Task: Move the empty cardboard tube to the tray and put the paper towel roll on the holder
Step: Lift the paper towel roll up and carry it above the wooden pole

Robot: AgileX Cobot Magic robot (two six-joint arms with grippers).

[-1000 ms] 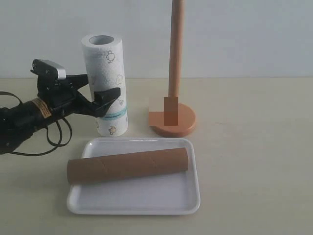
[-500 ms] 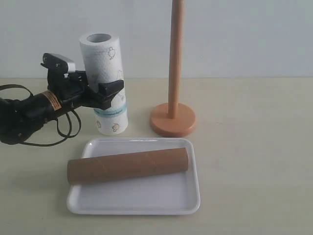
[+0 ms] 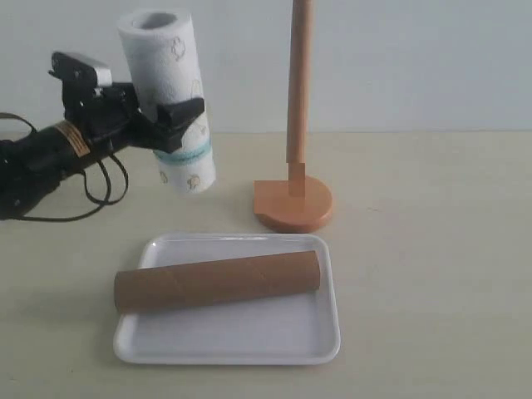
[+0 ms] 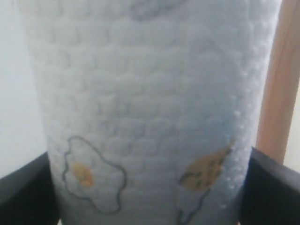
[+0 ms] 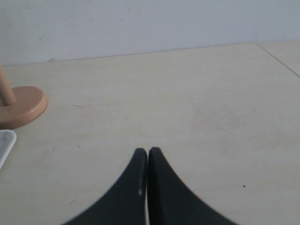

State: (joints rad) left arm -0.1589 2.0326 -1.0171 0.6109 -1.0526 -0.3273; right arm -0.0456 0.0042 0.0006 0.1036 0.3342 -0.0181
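Note:
The paper towel roll [image 3: 166, 96] is held off the table, tilted with its top leaning left, and my left gripper [image 3: 170, 125] is shut on its middle. Up close the roll [image 4: 150, 108] fills the left wrist view, with a black finger at each lower corner. The brown cardboard tube [image 3: 216, 281] lies lengthwise across the white tray [image 3: 241, 337] in front. The wooden holder [image 3: 293, 199] stands to the right of the roll, its pole [image 3: 298, 91] rising out of the top of the exterior view. My right gripper [image 5: 147, 152] is shut on nothing over bare table; the exterior view does not show it.
The holder's round base [image 5: 21, 105] and a corner of the tray [image 5: 4, 143] sit at the edge of the right wrist view. The left arm's black cables [image 3: 100, 187] loop beside the arm, to the left of the roll. A pale wall backs the table.
My left gripper has closed on the paper towel roll and lifted it off the table, tilting it. The tube, tray and holder have not moved.

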